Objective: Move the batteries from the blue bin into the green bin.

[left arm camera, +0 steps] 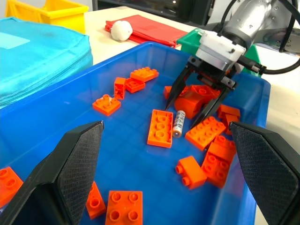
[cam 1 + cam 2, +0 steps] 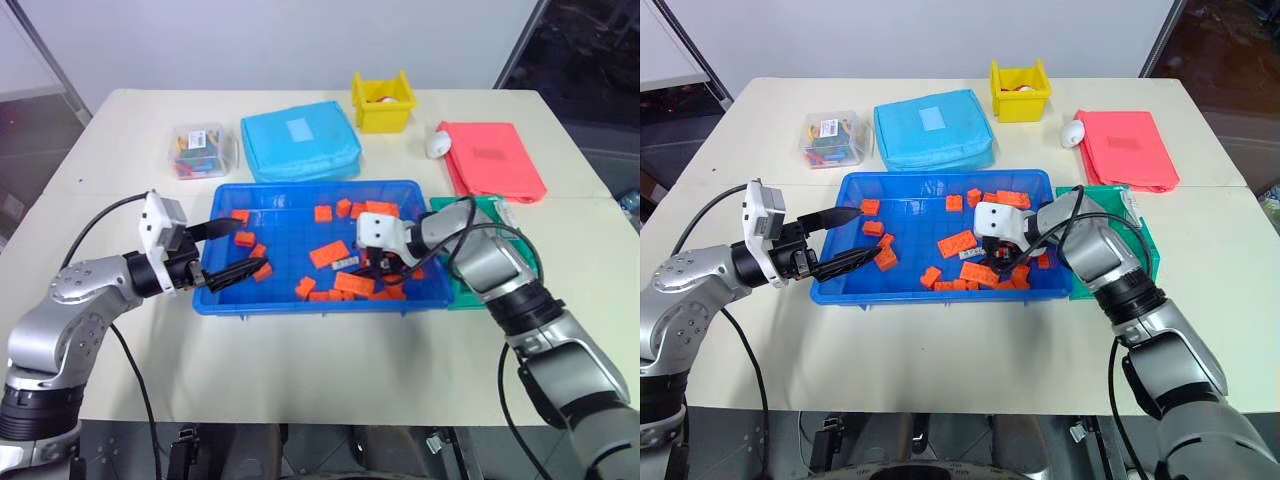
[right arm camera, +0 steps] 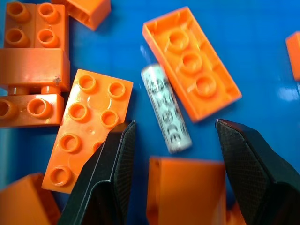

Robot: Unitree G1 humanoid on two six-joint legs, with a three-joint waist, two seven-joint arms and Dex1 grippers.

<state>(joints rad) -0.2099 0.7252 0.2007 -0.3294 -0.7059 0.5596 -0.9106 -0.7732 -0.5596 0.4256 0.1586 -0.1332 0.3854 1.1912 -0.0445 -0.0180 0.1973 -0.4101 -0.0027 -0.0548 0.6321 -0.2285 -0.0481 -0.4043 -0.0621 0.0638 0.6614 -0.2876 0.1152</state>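
The battery (image 3: 166, 108) lies flat on the floor of the blue bin (image 2: 300, 303), wedged between two orange blocks (image 3: 192, 62). The right gripper (image 3: 173, 154) hangs over it, jaws apart and empty. The left gripper (image 2: 232, 250) also stands open, holding nothing. The battery looks small, rigid, smooth and likely to roll; pinching it across its middle seems safest. The green bin (image 2: 495, 210) waits just beside.

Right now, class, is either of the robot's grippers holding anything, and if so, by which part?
Nothing is held. The right gripper hangs open above a battery lying in the blue bin. The left gripper is open and empty at that bin's left edge.
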